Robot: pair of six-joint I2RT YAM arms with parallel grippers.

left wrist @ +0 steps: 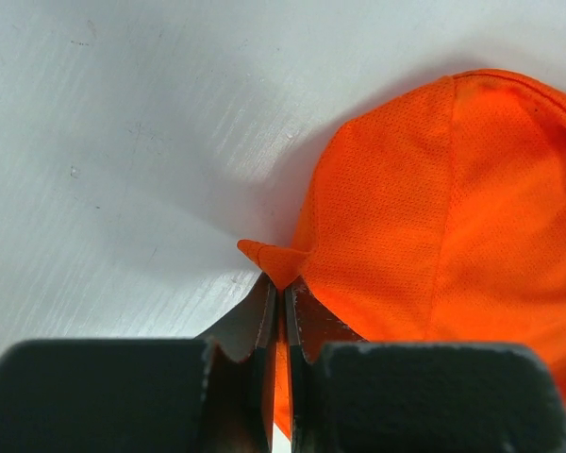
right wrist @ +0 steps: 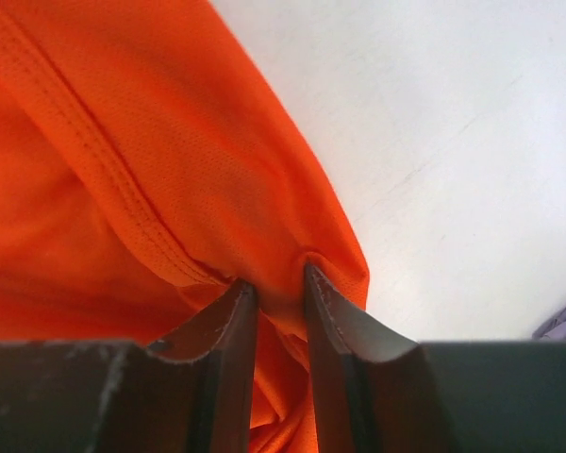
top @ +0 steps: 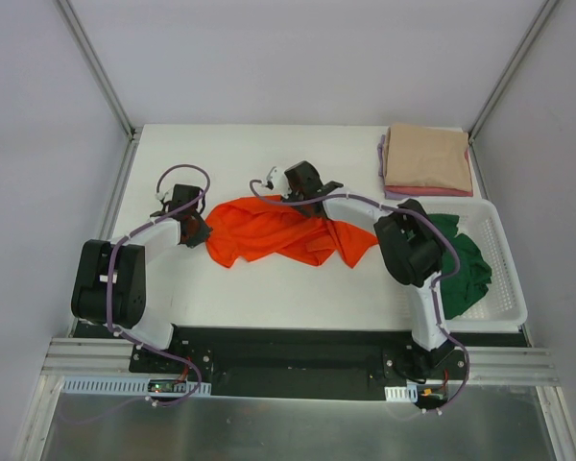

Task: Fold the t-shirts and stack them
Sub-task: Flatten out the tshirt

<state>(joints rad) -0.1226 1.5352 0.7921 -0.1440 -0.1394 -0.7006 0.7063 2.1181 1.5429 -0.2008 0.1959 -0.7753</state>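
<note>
Between fingers (left wrist: 264,326): crumpled orange mesh t-shirt (top: 269,230).

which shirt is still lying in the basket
The dark green t-shirt, bunched in the white basket. The orange t-shirt lies on the table, pinched by both arms' fingers, and the beige one tops the folded stack.

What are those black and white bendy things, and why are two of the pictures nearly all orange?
They are two robot arms bolted to a white table. One picture looks down from above. The other two come from small cameras on the wrists, so they see very close up. The left hand pinches a corner of the orange t-shirt. The right hand pinches another edge of it. A dark green t-shirt lies in the white basket. Folded t-shirts, beige on top, are stacked at the far corner.
</note>
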